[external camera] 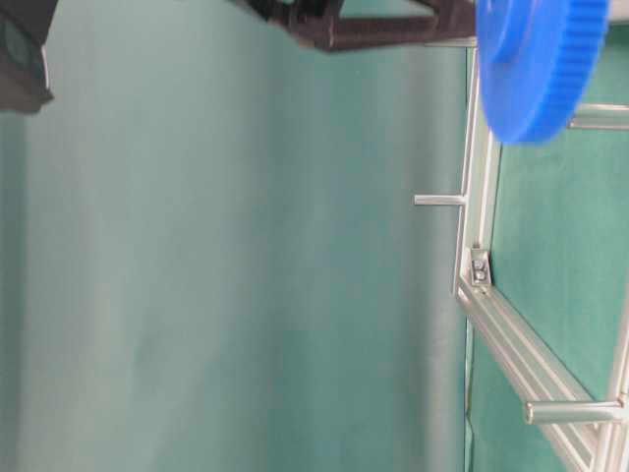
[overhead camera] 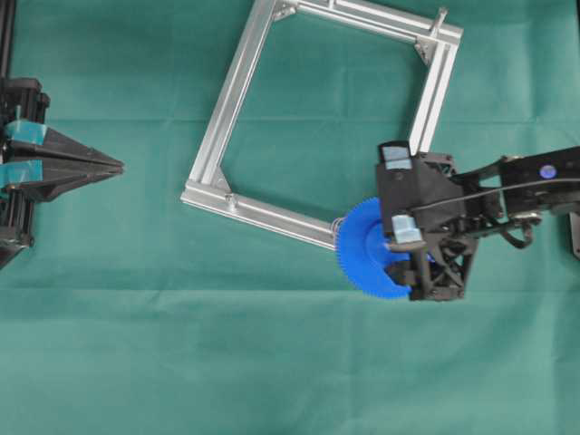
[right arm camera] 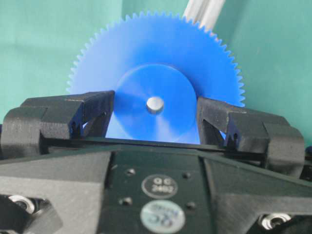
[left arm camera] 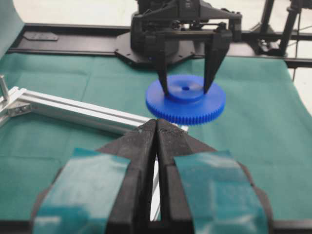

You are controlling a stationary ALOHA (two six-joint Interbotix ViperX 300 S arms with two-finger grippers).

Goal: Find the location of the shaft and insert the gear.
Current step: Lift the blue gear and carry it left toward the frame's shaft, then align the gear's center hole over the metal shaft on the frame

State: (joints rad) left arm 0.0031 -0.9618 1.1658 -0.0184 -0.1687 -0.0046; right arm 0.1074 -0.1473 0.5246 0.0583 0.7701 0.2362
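The blue gear [overhead camera: 367, 263] is held in the air above the near right corner of the aluminium frame [overhead camera: 236, 91]. My right gripper [overhead camera: 399, 245] holds it from above, and its fingers [left arm camera: 165, 85] press both sides of the raised hub. In the right wrist view metal below [right arm camera: 155, 105] shows as a small silver dot through the centre hole of the gear [right arm camera: 146, 53], between the jaws of the right gripper [right arm camera: 155, 108]. My left gripper [overhead camera: 118, 166] rests at the far left, shut and empty, pointing at the gear [left arm camera: 185, 105].
The square frame [left arm camera: 73, 109] lies on green cloth, with brackets in its corners. Metal pins [external camera: 439, 200] [external camera: 575, 411] stick up from it. The right arm's base [left arm camera: 180, 29] stands beyond the gear in the left wrist view.
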